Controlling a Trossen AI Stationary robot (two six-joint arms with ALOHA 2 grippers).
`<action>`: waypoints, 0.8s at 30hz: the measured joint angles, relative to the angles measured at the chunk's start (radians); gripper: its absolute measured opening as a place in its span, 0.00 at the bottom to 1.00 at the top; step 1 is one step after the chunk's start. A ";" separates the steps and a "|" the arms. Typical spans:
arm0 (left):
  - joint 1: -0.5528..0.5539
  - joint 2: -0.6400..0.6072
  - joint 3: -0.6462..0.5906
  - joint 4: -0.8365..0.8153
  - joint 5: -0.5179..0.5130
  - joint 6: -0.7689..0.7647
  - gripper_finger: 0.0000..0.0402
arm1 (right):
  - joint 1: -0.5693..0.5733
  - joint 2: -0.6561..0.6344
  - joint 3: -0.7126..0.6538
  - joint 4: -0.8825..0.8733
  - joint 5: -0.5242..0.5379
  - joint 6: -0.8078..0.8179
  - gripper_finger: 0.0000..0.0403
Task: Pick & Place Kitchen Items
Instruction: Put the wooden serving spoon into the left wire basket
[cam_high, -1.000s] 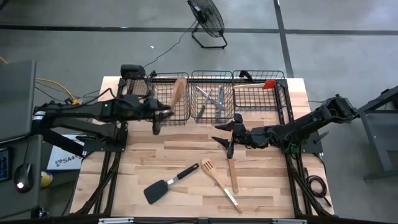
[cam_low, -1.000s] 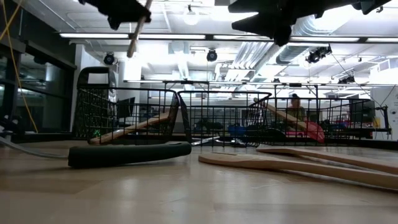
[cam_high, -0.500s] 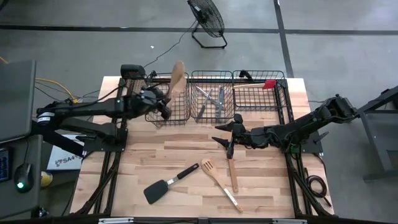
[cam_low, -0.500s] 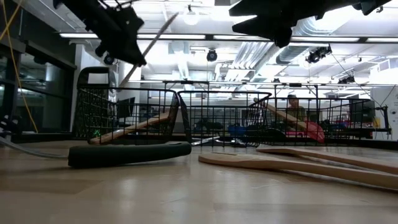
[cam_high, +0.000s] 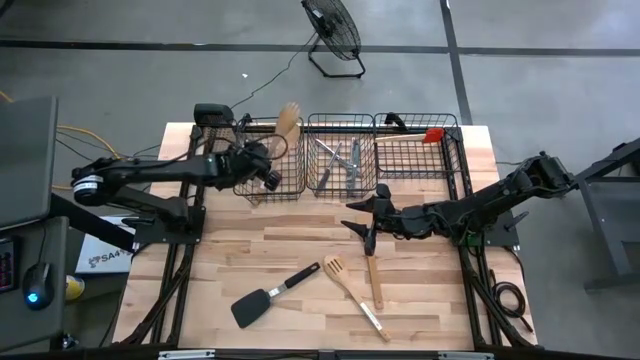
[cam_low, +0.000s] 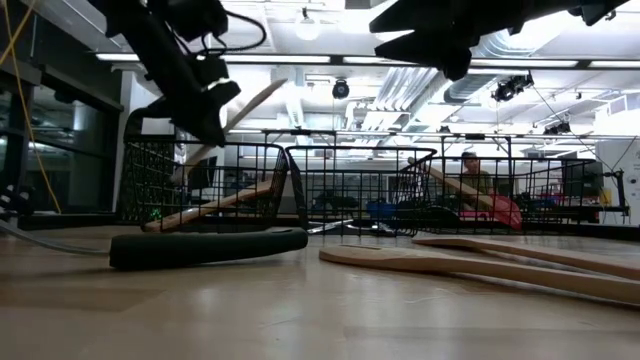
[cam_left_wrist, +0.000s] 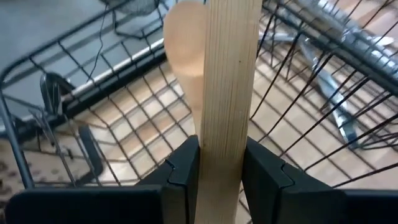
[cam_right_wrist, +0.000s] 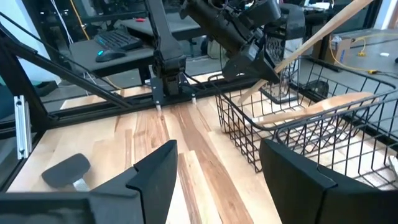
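Note:
My left gripper is shut on a pale wooden utensil above the near side of the left wire basket. The utensil's head points up and toward the far edge; in the low view it slants up over the basket rim. A wooden spoon lies inside that basket. My right gripper is open and empty above the table's middle. A black turner, a wooden slotted turner and a wooden spoon lie flat on the table. My left gripper pinches the utensil's flat handle between its two fingers, one finger on each narrow edge. The handle runs crosswise to the fingers. The utensil is lifted clear and tilted, head uppermost, and a short end of the handle sticks out below the fingers.
The middle basket holds silver cutlery. The right basket holds a red-headed spatula. All three baskets stand in a row along the far edge. A person shows in the room behind.
My left gripper has gone toward the far edge and down to the left basket with the wooden utensil. It has tipped, so the utensil now slants with its head up over the basket instead of hanging nearly upright. My right gripper has kept still.

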 joint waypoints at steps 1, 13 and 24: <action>0.000 0.005 0.000 -0.006 0.000 -0.013 0.21 | 0.000 0.000 0.000 -0.003 0.000 0.006 0.55; -0.001 0.076 0.000 -0.032 -0.002 -0.075 0.21 | 0.000 0.000 0.000 -0.033 0.000 0.046 0.55; -0.001 0.127 0.000 -0.038 0.015 -0.082 0.21 | 0.000 0.000 0.000 -0.034 0.000 0.046 0.55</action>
